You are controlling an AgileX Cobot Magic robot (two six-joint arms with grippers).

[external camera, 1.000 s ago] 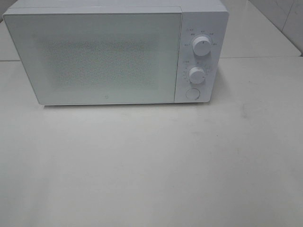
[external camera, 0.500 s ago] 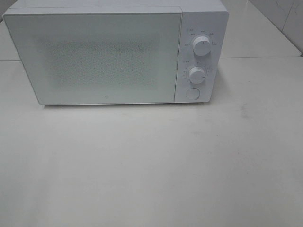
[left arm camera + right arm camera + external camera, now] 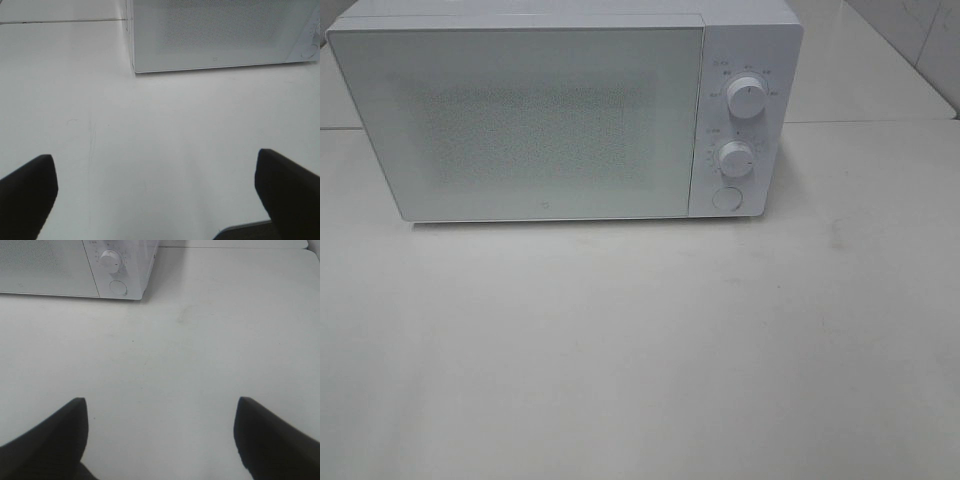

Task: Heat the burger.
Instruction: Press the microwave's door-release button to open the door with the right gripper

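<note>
Black fingers [image 3: 27, 192] of the left gripper [image 3: 156, 195] are spread wide over bare white table [image 3: 160, 130], nothing between them, so it's released and empty. It hangs in front of the microwave's door-side corner, well short of it. A faint thin scratch [image 3: 91, 140] runs across the table between gripper and microwave. Right gripper [image 3: 160, 440] is the same: jaws spread, dark fingers [image 3: 272, 437] clear of everything, holding nothing, out in front of the microwave's control-panel end. There's a faint smudge [image 3: 187, 315] on the table beyond it, off to the side of the panel. Further back is the microwave [image 3: 540, 120], a white box standing square on the table. Its door [image 3: 530, 125] is fully shut, and the window is a pale dotted mesh I can't see through. The panel beside the door has an upper knob [image 3: 747, 98], a lower knob [image 3: 735, 158] under it and a round button [image 3: 726, 197] at the bottom. Burger — can't tell where it is. No view shows it, and the shut door hides whatever is in the cavity. Behind the microwave a table seam [image 3: 865, 121] runs across, with a tiled wall [image 3: 932, 40] at the far corner on the panel side.
</note>
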